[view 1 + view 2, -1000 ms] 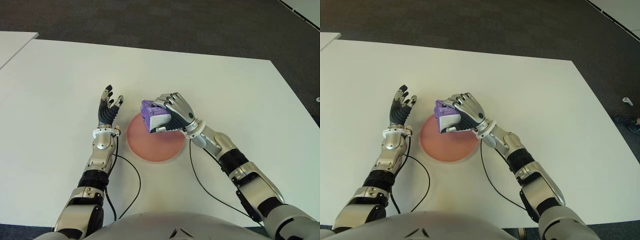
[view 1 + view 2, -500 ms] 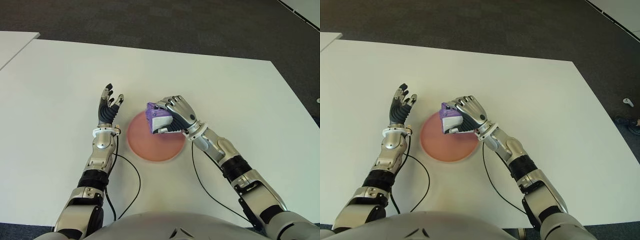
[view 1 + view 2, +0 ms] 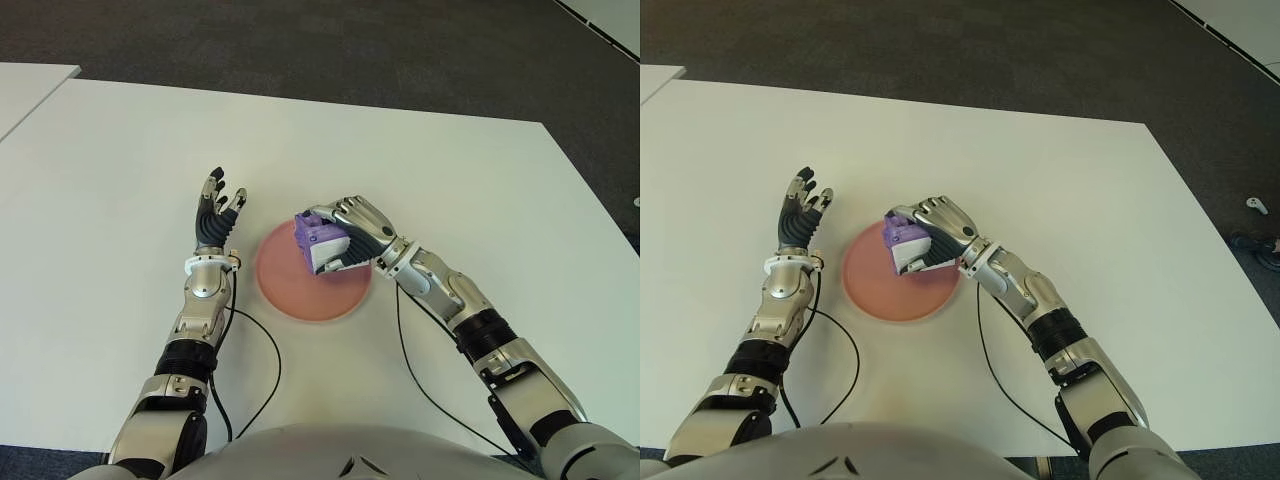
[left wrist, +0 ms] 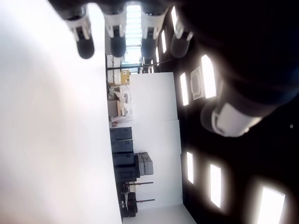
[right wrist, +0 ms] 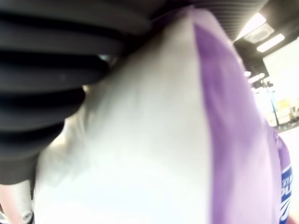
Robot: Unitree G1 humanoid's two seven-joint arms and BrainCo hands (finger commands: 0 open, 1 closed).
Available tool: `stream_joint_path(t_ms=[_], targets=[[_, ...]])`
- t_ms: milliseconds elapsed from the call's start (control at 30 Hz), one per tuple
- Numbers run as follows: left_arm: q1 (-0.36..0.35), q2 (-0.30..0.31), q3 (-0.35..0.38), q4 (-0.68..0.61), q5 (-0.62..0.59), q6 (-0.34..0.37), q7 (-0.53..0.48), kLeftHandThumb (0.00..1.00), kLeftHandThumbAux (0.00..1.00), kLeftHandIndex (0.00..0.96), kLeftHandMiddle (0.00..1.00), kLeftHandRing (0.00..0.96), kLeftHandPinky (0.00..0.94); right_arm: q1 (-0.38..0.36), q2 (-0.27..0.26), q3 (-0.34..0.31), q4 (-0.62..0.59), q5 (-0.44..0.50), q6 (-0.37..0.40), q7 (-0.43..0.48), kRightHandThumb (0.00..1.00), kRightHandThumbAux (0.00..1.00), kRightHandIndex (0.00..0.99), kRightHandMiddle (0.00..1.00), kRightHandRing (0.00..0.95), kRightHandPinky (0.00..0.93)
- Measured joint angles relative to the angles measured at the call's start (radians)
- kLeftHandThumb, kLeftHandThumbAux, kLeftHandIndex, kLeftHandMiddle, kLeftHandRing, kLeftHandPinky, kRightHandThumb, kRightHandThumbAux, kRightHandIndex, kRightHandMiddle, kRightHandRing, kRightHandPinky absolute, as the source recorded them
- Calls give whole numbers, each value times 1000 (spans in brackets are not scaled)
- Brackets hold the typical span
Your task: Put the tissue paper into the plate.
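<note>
Right hand [image 3: 352,232] is wrapped around the tissue paper [image 3: 320,241], a purple-and-white pack, fingers curled over its top and right side; the right wrist view confirms the pack is pressed against the palm. The pack sits over the far-right part of the pink plate [image 3: 290,290], tilted, its lower edge close to or just touching the plate surface; contact cannot be confirmed from the eye views. Judgement: the grip from above and from the right leaves the pack's underside free, so it can be set down flat without the fingers getting trapped beneath it. Left hand [image 3: 216,218] shows just left of the plate, fingers spread and upright, holding nothing; it looks to be kept clear of the drop zone. The white table [image 3: 450,160] carries only the plate and thin black cables [image 3: 270,360] trailing near both forearms. Placement step looks nearly complete; release is not yet done. Risk: the tilted pack may tip toward the plate rim when let go.
</note>
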Motion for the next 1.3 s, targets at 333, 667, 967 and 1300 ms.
stream_joint_path(t_ms=[333,667,967,1300], targets=[[0,0,-1,-3,8,16,8,8,580,6,0,0,0,11,-26,-2,-26,42,3,132,59,443,2,22,3,0],[1,-1,-1,-17,7,37,8,8,577,9,0,0,0,7,-50,-3,-44,76,-4,208,22,425,0,0,0,0],[1,-1,-1,-24,8,48,8,9,577,13,0,0,0,8,-60,-6,-78,78,1,258,11,431,0,0,0,0],[-1,-4,-1,-24,7,50,10,9,574,4,0,0,0,14,-63,-16,-85,115,1,286,10,451,0,0,0,0]])
